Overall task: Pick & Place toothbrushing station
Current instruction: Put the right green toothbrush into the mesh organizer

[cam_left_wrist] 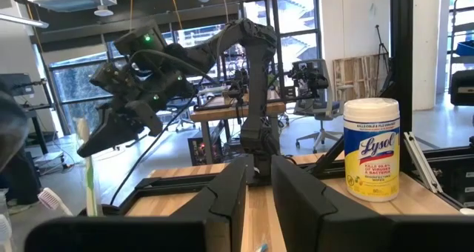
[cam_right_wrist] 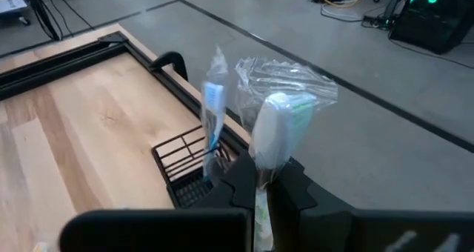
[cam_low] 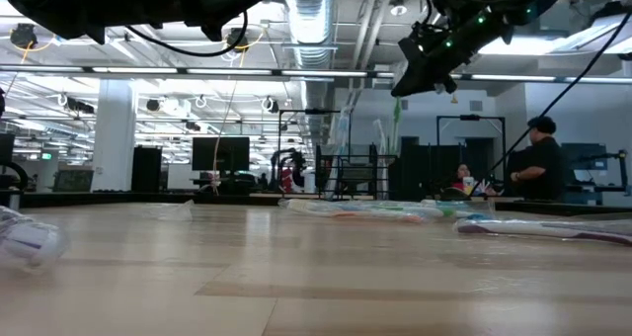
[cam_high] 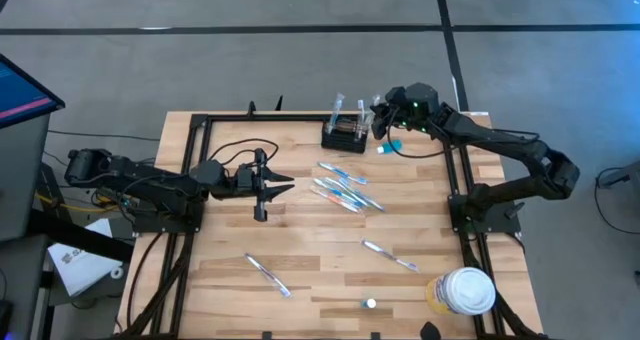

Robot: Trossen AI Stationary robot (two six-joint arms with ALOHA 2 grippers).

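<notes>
The toothbrushing station [cam_high: 344, 136], a small black wire-mesh box, stands at the table's far edge. The right wrist view shows it too [cam_right_wrist: 184, 172], with a blue wrapped toothbrush [cam_right_wrist: 212, 111] upright in it. My right gripper [cam_high: 379, 121] hovers just right of the station, shut on a second wrapped toothbrush [cam_right_wrist: 275, 126] with a white and green head. My left gripper [cam_high: 283, 186] waits mid-left above the table, its fingers slightly apart with nothing between them [cam_left_wrist: 258, 196]. My right gripper pinches the wrapped toothbrush between its two fingers, on the handle just below the head [cam_right_wrist: 261, 184]. The fingers come from the table's right, slanting down. The head stands upright above them inside its crinkled clear wrapper. The fingers hide the lower end.
Several wrapped toothbrushes [cam_high: 342, 188] lie mid-table, with single ones nearer the front [cam_high: 390, 255] [cam_high: 268, 276]. A small blue tube [cam_high: 385, 148] lies under my right arm. A white-lidded wipes tub [cam_high: 468, 290] stands at the near right corner. Black frame rails [cam_high: 462, 180] edge the table.
</notes>
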